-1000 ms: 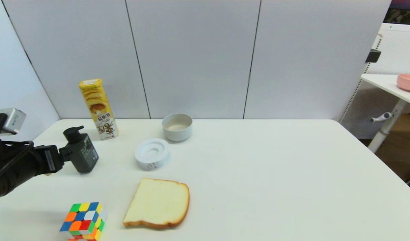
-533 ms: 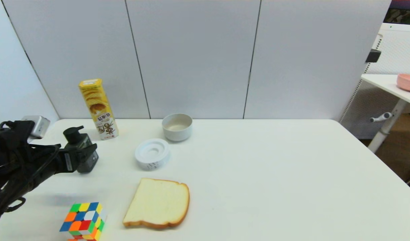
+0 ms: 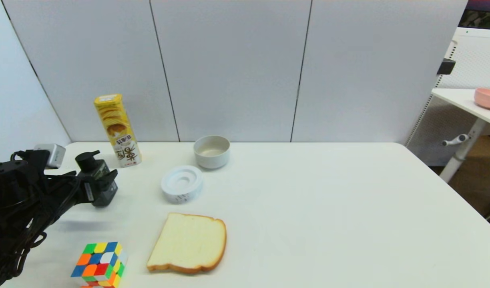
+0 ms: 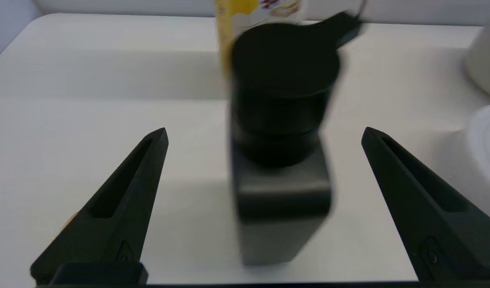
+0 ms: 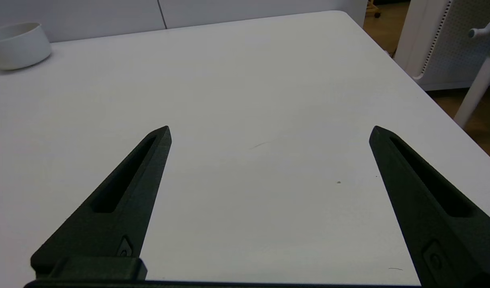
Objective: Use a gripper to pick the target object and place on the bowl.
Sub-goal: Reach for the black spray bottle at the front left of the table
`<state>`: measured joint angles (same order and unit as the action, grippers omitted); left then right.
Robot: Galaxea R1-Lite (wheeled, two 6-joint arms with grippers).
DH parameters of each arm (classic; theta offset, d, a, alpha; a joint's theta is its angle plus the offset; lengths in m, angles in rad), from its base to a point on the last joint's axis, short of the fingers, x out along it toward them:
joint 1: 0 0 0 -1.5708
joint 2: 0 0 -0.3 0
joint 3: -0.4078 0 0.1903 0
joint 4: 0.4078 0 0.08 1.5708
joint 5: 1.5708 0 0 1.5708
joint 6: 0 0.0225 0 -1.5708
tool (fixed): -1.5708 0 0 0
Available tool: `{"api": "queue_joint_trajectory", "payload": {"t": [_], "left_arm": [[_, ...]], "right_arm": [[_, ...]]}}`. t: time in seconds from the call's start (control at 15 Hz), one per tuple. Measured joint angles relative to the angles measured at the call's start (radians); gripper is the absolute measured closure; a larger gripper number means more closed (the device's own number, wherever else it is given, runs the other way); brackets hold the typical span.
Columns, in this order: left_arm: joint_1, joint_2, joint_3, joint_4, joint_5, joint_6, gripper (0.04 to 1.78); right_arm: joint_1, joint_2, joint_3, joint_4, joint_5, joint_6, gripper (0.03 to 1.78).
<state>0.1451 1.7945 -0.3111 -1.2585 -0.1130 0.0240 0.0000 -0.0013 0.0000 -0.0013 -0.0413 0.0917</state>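
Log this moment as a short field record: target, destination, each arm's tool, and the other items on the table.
target: dark grey rectangular pump bottle with black pump top, upright on the white table, not gripped
destination: pale grey-white round bowl, nothing in it
left tool: open, one finger on each side of the bottle, gaps both sides
right tool: open over bare table, idle
other items: yellow chip box, white ring-shaped disc, bread slice, colourful puzzle cube

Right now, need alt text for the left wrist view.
Open left gripper straddles the dark pump bottle, fingers clear of it on both sides. The bottle stands on the white table, with a yellow box behind.
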Motion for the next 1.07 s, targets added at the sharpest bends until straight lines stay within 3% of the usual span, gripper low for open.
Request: {"api": "queue_joint_trajectory", "payload": {"t": [0.27, 1.07], "left_arm": [[0.041, 0.013, 0.036, -0.036, -0.001, -0.042, 0.11], [0.042, 0.103, 0.039, -0.118, -0.051, -0.051, 0.11]], "right_arm": [[0.000, 0.000, 0.000, 0.000, 0.000, 0.000, 0.10], [0.000, 0.000, 0.000, 0.000, 0.000, 0.000, 0.10]]}}
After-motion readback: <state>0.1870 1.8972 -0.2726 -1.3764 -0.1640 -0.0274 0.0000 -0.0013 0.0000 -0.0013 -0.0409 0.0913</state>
